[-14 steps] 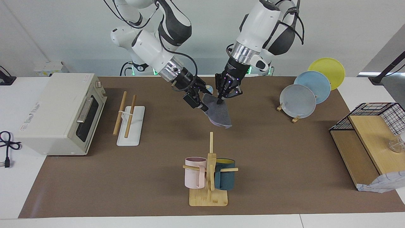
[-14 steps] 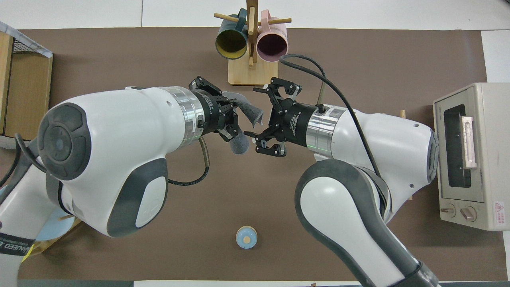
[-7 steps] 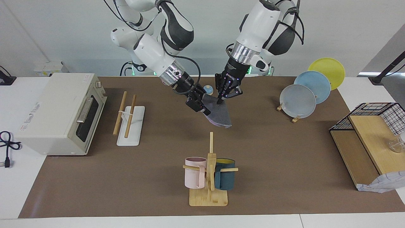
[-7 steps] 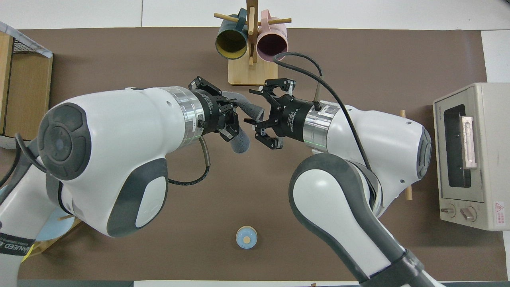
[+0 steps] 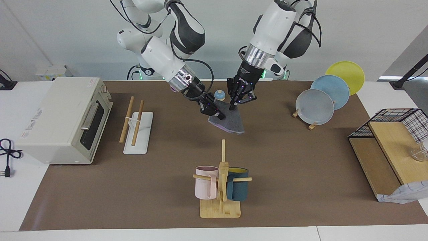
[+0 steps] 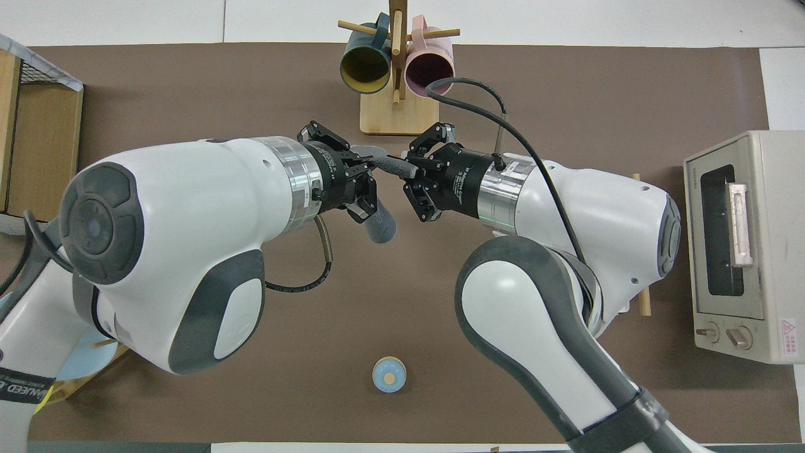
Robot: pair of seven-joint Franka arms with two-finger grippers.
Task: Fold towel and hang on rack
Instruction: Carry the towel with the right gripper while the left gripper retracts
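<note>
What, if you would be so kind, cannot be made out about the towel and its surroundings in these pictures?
- Towel: overhead view, mostly hidden by the left end effector and right end effector holding it up.
- Towel's fold: facing view, layers cannot be counted.
- Rack: overhead view, almost all covered by the right arm.
- Plates: overhead view, hidden under the left arm.

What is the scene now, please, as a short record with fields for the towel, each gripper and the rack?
towel: folded towel, dark grey face out, purple edge below, held up over the brown mat
left gripper: left gripper shut on one upper corner of the towel
right gripper: right gripper shut on the other upper corner
rack: wooden two-bar rack on a white base, beside the toaster oven, no towel on it yet
</note>
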